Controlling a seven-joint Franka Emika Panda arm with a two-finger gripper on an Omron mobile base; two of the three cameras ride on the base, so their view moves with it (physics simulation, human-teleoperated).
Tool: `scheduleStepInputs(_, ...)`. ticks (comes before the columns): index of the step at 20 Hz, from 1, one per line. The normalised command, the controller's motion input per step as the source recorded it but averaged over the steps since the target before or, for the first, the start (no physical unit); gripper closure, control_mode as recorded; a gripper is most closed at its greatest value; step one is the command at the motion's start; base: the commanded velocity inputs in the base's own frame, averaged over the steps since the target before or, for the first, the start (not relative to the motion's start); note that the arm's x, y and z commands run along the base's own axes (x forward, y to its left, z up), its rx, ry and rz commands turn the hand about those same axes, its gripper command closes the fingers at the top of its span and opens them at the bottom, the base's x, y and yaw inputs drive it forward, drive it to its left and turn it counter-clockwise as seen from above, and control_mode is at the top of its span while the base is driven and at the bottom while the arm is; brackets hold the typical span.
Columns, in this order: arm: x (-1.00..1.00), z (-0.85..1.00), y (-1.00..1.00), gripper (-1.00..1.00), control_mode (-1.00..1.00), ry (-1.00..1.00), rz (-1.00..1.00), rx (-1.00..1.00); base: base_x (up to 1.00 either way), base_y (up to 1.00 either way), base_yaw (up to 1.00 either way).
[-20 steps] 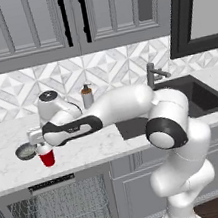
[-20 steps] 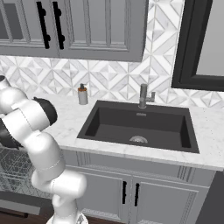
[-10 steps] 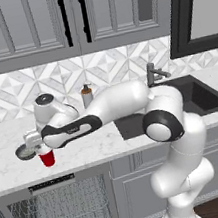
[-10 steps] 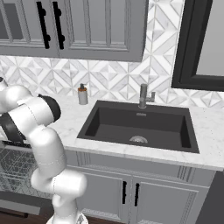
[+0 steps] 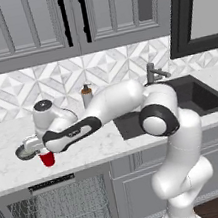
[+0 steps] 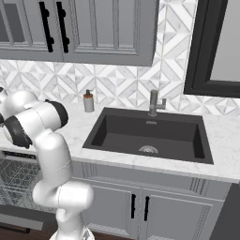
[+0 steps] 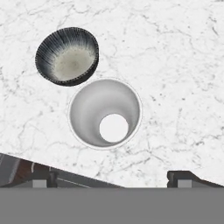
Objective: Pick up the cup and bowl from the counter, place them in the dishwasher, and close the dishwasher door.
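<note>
The red cup stands upright on the white counter near its front edge; from above it shows a white inside. The dark speckled bowl sits just beside it, close but apart, and is partly hidden behind the hand at the left. My gripper hovers right above the cup, open, with its two fingertips spread wide and nothing between them. Under the counter edge the dishwasher stands closed, its grey wire rack showing below the black control strip.
A soap dispenser stands at the backsplash behind my arm. The black sink with its faucet lies to the right. The dishwasher rack shows at the lower left beside my arm. Grey cabinets run below the sink.
The hand has shifted slightly left and down over the cup. Cup and bowl have not moved.
</note>
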Motion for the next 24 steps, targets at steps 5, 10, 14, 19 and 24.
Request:
scheduleStepInputs(5, 0.31, 0.00, 0.00, -1.00, -1.00, 0.12, 0.00, 0.00, 0.00, 0.00, 0.00)
scheduleStepInputs(10, 0.43, -0.04, 0.00, -1.00, -1.00, 0.09, 0.00, 0.00, 0.00, 0.00, 0.00)
scheduleStepInputs(14, 0.03, -0.09, 0.00, -1.00, -1.00, 0.01, 0.00, 0.00, 0.00, 0.00, 0.00)
scheduleStepInputs(19, 0.00, -0.46, 0.00, -1.00, -1.00, 0.00, 0.00, 0.00, 0.00, 0.00, 0.00)
scheduleStepInputs(24, 0.00, -0.74, 0.00, -1.00, -1.00, 0.00, 0.00, 0.00, 0.00, 0.00, 0.00)
